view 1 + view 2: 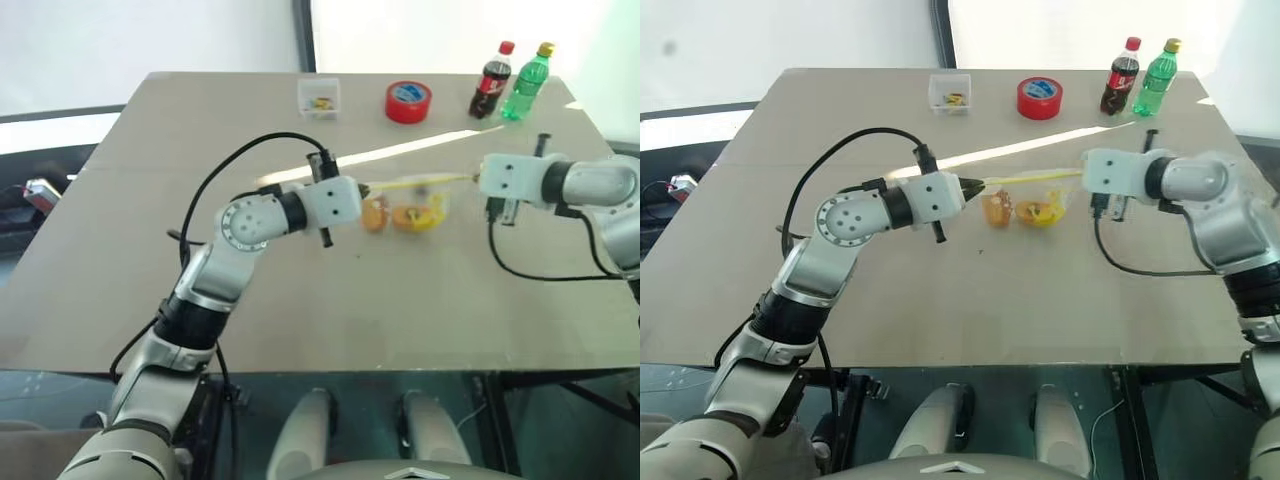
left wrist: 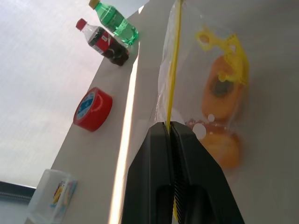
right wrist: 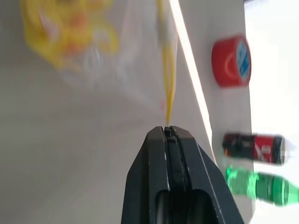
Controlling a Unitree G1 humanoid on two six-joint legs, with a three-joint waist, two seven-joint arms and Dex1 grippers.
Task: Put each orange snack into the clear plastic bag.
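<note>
Far table edge: clear box; red tape roll; cola bottle beside green bottle

Two orange snacks, one bag, two bottles.

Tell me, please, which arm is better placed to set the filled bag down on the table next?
Probably the left. The left gripper is clamped on the clear plastic bag at its yellow strip, right beside both orange snacks inside; the right gripper pinches only the far tip.

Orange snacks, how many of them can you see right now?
2. Both orange snacks sit side by side inside the clear plastic bag, which hangs between the two grippers above the table. None seem hidden.
</note>
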